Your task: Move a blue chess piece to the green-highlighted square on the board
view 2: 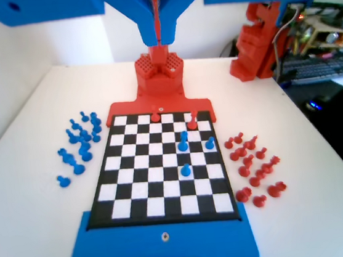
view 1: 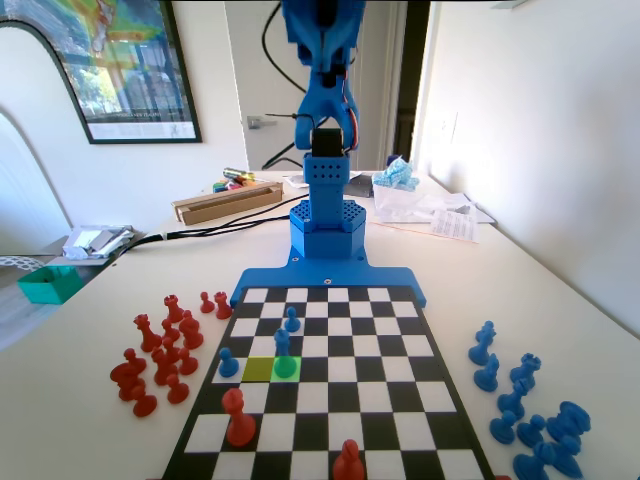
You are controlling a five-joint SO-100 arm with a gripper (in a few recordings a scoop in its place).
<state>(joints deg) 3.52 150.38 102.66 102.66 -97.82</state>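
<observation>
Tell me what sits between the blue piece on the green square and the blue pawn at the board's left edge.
In the fixed view, only the yellow-tinted square lies between the blue piece on the green square and the left-edge pawn; no piece stands on it.

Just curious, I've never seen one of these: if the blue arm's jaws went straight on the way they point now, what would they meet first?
The gripper is shut, raised high and aimed toward the board's far end. Probably the far rows, near the red pawn, though depth is unclear.

Blue piece [view 1: 284, 343] upright on the lime-green square [view 1: 287, 368] of the checkered board [view 1: 330, 400].
</observation>
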